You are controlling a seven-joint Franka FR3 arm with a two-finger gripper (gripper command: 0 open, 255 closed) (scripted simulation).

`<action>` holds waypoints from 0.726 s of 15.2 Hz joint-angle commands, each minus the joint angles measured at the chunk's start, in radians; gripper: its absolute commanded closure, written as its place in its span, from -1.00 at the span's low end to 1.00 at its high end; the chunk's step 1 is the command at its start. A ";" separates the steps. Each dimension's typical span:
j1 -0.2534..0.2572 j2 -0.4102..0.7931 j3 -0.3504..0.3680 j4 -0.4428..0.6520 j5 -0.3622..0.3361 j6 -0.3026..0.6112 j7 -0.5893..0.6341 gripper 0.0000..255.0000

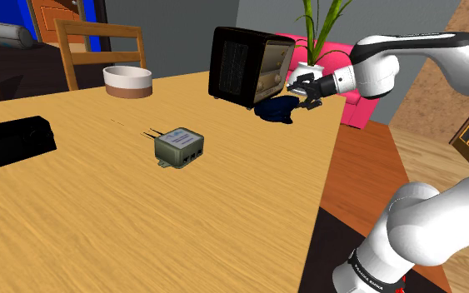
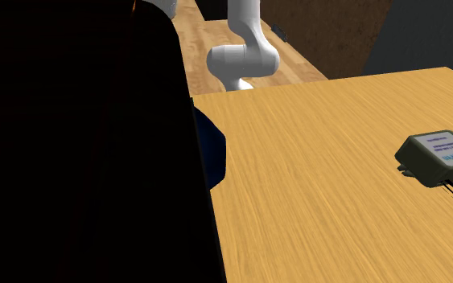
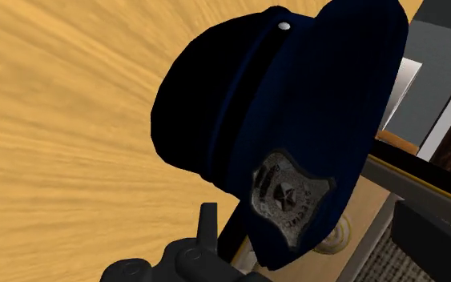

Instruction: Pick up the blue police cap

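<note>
One cap [image 3: 295, 96], dark navy with a silver badge [image 3: 287, 196]; one radio [image 1: 249, 67], one bowl [image 1: 128, 81]; gripper [image 1: 304, 92] at it, grip unclear

Wooden table [image 1: 141, 225], chair [image 1: 99, 33], pink sofa [image 1: 356, 112], grey wall [image 1: 182, 37]

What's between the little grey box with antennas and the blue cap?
Only bare wooden tabletop separates the grey box from the cap, shown in the shoulder view.
</note>
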 commanded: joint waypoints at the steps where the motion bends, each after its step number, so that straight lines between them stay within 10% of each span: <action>1: 0.010 0.004 -0.011 -0.020 0.018 0.019 -0.027 -1.00; 4: 0.018 0.007 -0.020 -0.033 0.031 0.032 -0.048 -1.00; 5: 0.017 0.006 -0.019 -0.033 0.029 0.031 -0.046 1.00; 11: 0.019 0.009 -0.021 -0.031 0.032 0.032 -0.049 1.00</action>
